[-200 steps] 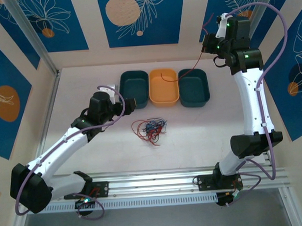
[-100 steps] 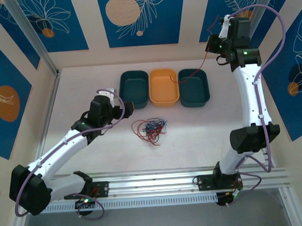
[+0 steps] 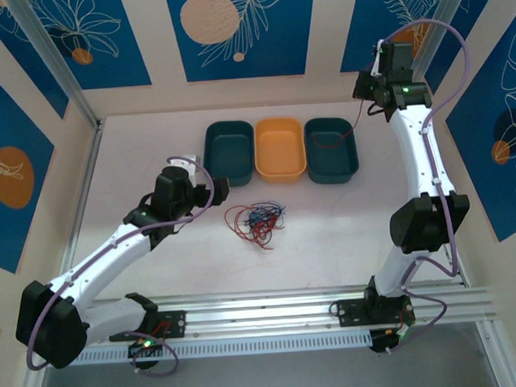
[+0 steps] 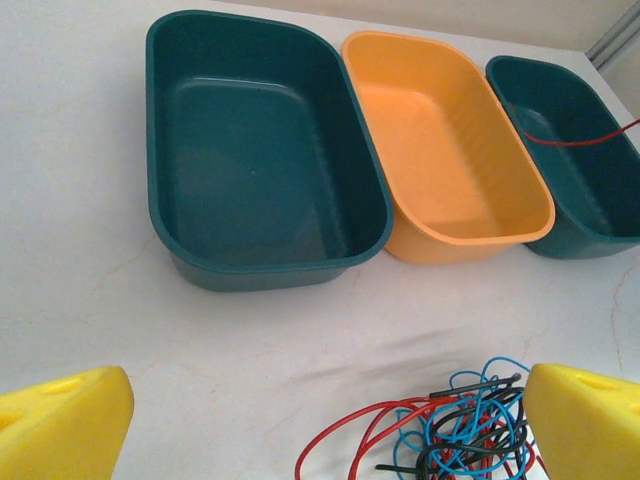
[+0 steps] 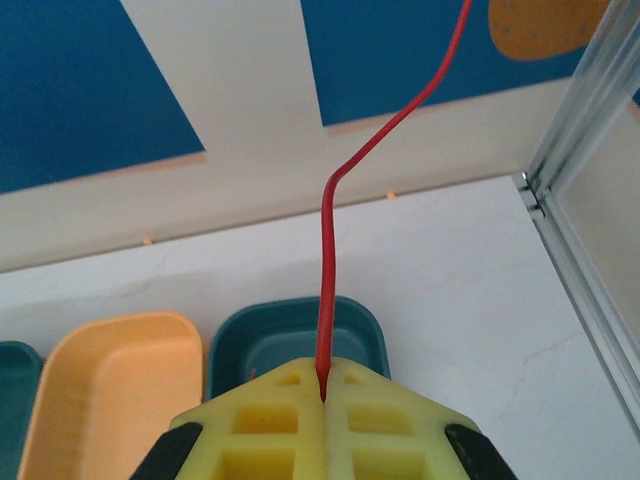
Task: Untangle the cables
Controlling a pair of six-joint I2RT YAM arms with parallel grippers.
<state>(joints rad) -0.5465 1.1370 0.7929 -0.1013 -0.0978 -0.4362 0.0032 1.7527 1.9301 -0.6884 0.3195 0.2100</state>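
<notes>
Cables (image 3: 255,219), thin red, blue, black wire: tangled at table (image 3: 353,219) centre, before left pincer (image 4: 325,420), jaws apart. One red strand (image 5: 325,260), clamped in right pincer (image 5: 322,388) above far-right corner, trails into teal plastic bin (image 3: 334,178).

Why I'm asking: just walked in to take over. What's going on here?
The right hand, raised above the far right corner, is shut on a red cable whose other end trails into the right teal bin. The left hand hovers open just short of the tangle of red, blue and black cables on the table.
</notes>
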